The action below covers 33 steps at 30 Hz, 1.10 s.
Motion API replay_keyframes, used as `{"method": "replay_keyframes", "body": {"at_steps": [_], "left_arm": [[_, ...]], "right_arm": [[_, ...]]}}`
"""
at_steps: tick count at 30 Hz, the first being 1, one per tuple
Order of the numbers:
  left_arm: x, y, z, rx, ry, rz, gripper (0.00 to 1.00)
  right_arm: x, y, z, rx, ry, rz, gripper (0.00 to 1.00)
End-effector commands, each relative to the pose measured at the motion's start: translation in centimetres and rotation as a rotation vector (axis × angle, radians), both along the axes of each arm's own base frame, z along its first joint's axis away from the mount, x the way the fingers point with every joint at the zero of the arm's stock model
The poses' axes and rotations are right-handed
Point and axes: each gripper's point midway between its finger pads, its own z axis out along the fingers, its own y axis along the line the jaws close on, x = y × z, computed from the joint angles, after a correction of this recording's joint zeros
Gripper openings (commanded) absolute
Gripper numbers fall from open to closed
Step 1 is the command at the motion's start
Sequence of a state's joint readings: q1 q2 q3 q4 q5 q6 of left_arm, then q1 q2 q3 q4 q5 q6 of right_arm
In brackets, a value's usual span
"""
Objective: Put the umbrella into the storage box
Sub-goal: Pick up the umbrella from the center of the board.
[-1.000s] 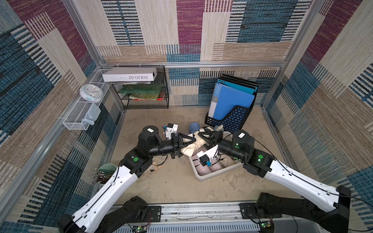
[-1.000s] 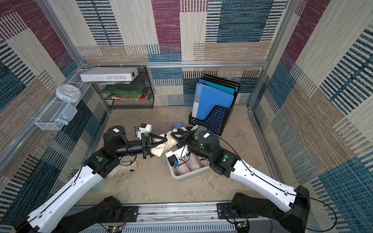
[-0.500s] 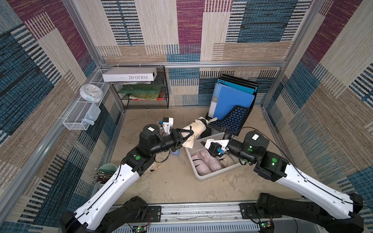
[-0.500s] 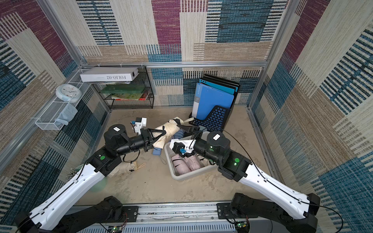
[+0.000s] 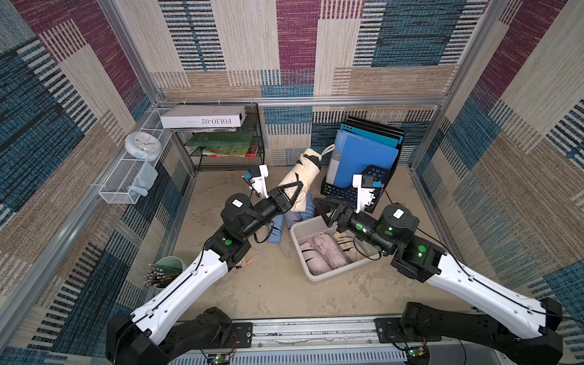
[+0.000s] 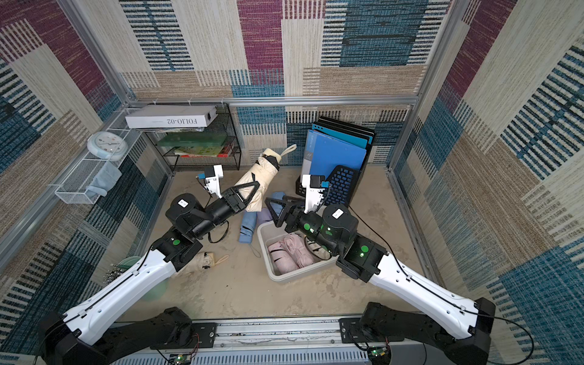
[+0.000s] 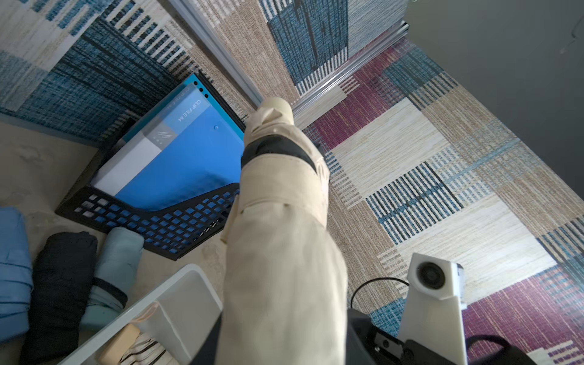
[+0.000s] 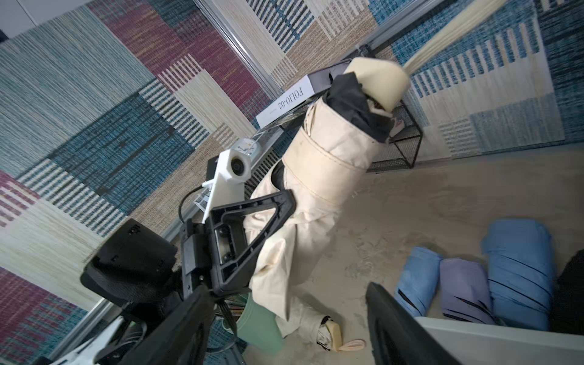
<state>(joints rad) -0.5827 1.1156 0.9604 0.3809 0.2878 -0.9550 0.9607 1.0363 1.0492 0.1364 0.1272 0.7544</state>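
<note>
The left pincer (image 5: 295,191) clamps a folded cream umbrella (image 5: 303,170) by its lower half. It holds it aloft and tilted, loop end toward the back wall, just behind the storage box (image 5: 311,276) and not yet over it. The right pincer (image 5: 327,208) hangs wide and empty above the box's far corner. The carry looks about half done. The next move seems to call for a handover of the umbrella to the right pincer, before the left grip lets go. The right arm sits close by and seems ready to take hold. Patchwork woven walls (image 5: 297,47) in blue, plum and straw enclose a sandy, scuffed tabletop (image 5: 271,290). A black file holder (image 5: 376,177) with blue folders stands at the back, a wire shelf (image 5: 227,158) of books beside it. Loose umbrellas (image 5: 276,232) lie between holder and box. A small clock (image 5: 142,144) sits above a wire basket (image 5: 120,183).
</note>
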Motion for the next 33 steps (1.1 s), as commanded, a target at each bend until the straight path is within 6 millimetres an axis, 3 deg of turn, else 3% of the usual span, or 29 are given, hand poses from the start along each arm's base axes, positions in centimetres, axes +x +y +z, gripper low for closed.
{"method": "replay_keyframes", "body": {"at_steps": [1,8,14,20,27,33], "left_arm": [[-2.0,-0.3,5.0,-0.082,-0.211,-0.045,0.12],[-4.3,-1.3,6.6,-0.129,-0.267,-0.105,0.12],[-5.4,-1.5,7.2,-0.152,-0.279,-0.126,0.12],[-6.1,-1.5,7.5,-0.18,-0.258,-0.13,0.12],[-6.7,-1.1,7.2,-0.209,-0.246,-0.105,0.12],[-6.7,-1.8,7.2,-0.203,-0.247,-0.124,0.12]], "right_arm": [[-0.2,0.2,4.6,0.212,-0.045,0.037,0.82],[1.5,0.2,6.1,0.322,-0.064,-0.013,0.84],[2.1,0.1,7.0,0.377,-0.078,-0.018,0.78],[3.0,-0.9,6.5,0.399,-0.057,-0.068,0.78],[3.1,-0.2,7.0,0.436,-0.054,-0.017,0.6],[3.0,-0.4,7.2,0.458,-0.077,-0.013,0.56]]}}
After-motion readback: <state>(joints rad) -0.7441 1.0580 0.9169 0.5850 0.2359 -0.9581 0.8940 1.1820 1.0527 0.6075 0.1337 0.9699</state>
